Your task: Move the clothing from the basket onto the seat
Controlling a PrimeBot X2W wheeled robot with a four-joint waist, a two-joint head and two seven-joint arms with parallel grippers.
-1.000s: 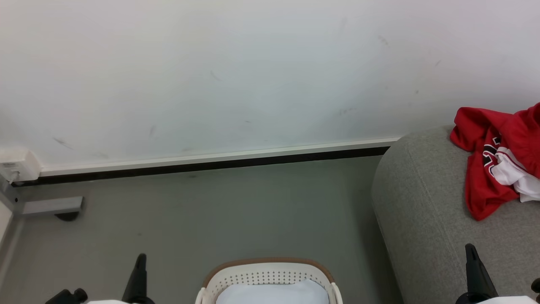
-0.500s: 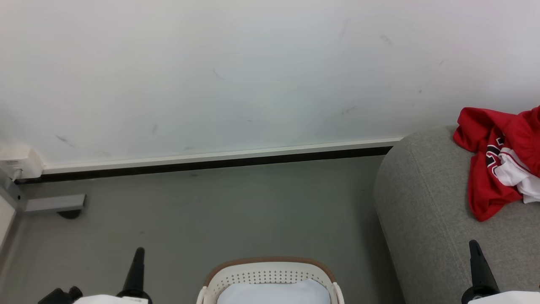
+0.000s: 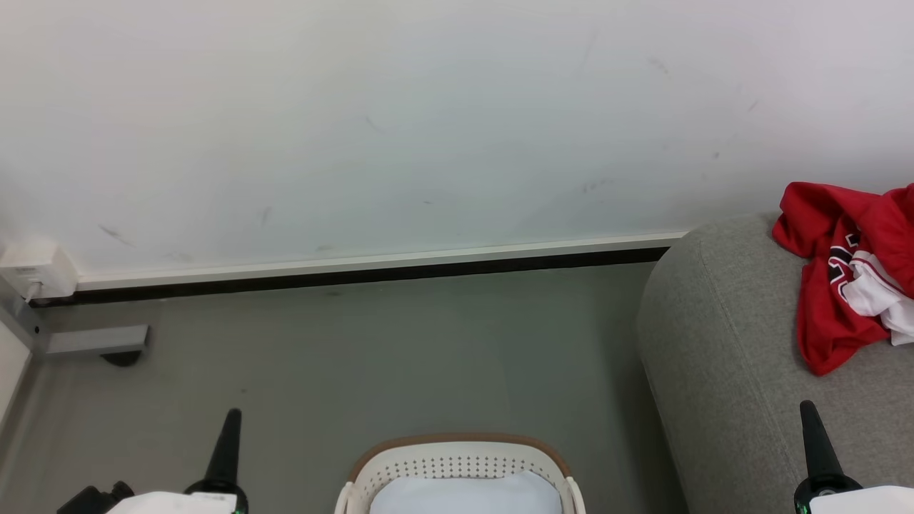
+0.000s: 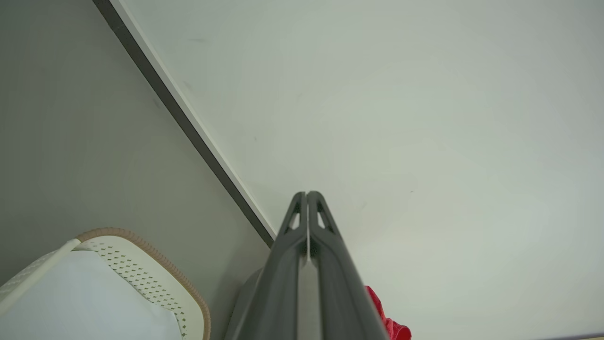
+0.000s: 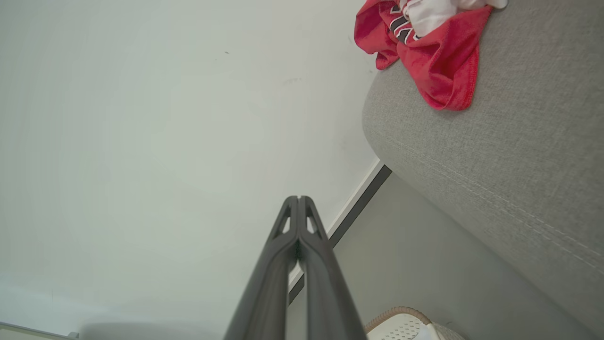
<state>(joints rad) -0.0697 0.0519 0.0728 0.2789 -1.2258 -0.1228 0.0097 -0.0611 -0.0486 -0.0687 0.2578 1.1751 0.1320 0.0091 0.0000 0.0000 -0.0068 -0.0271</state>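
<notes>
The bright red sports clothing (image 3: 832, 285) is laid on the large grey fabric seat (image 3: 721, 357). Both the left gripper (image 4: 307, 194) and right gripper (image 5: 298, 198) are closed, empty, on either side of the cream-white perforated plastic basket (image 3: 457, 457).

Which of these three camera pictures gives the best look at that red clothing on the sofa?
The right wrist view: the red clothing lies close, lettering and hem clear, on the sofa. The head view cuts it off at the right edge. The left wrist view shows just a red scrap beside the left gripper.

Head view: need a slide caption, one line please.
Red clothing lies on the grey seat; basket holds pale fabric, both grippers shut.
</notes>
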